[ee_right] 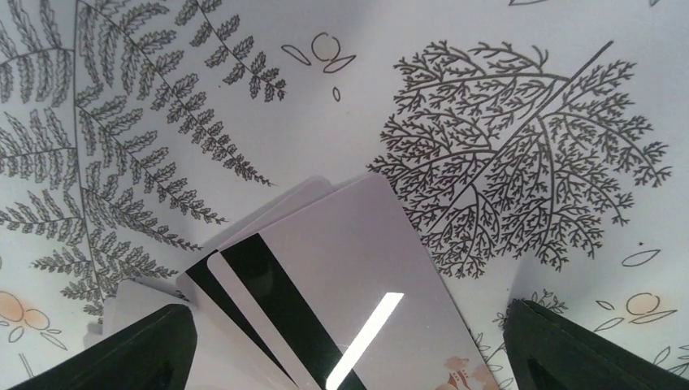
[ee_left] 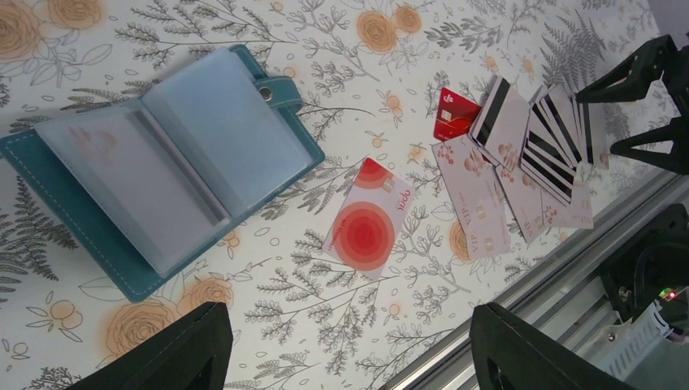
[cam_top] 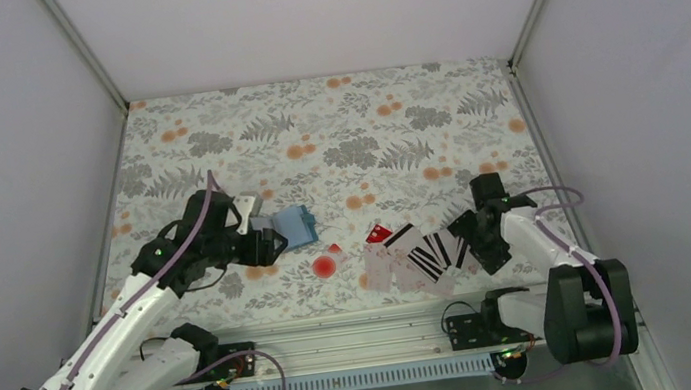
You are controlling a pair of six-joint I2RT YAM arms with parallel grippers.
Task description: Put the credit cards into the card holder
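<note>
Holder (cam_top: 297,224) lies open left of centre in the top view, clear sleeves up. Left claw (cam_top: 264,238) sits just beside it, jaws fairly wide, nothing held. Cards (cam_top: 419,251) are fanned stripe-up right of centre, toward the bottom of that view. A small red card (ee_left: 455,112) sits at the fan's upper left. A ringed red card (ee_left: 370,219) lies alone between fan and holder. Right claw (cam_top: 476,235) is low over the fan's right end, jaws wide astride the top card, not gripping. Step judged: picking a card from the fan. Next move calls for closing on a thin flat card by an edge, then lifting. Worktop: cloth printed with grey ferns and orange blossoms, metal rail along the bottom edge. Plain white walls on three sides.
</note>
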